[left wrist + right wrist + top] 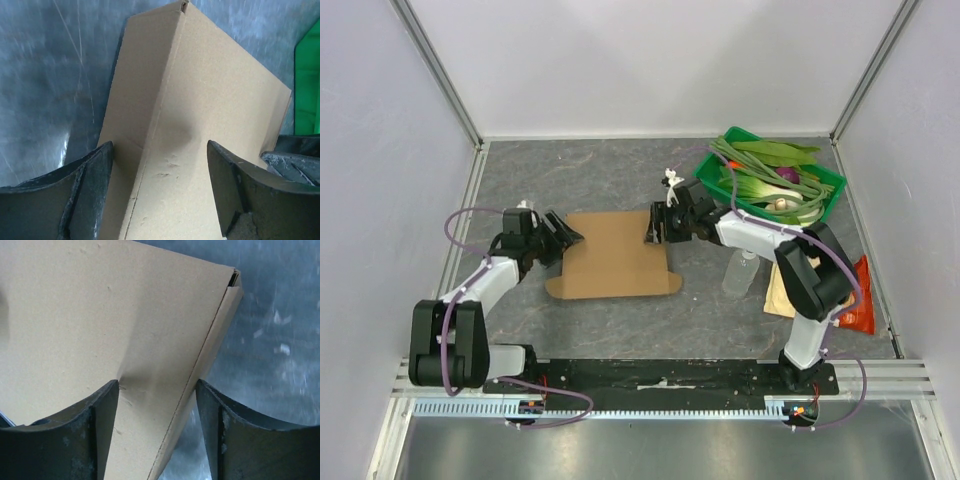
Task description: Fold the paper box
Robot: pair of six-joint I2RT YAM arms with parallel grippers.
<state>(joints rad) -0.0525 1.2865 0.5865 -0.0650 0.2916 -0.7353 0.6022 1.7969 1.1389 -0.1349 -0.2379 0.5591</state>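
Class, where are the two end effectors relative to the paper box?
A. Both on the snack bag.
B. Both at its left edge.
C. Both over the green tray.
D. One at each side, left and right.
D: the left end effector is at the far left corner of the paper box, the right end effector at its far right corner.

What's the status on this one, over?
Left claw open, astride paper box's left edge. Right claw open, astride its right edge. Box lies low, not yet erected. Green tray, bottle off right, nothing blocking.
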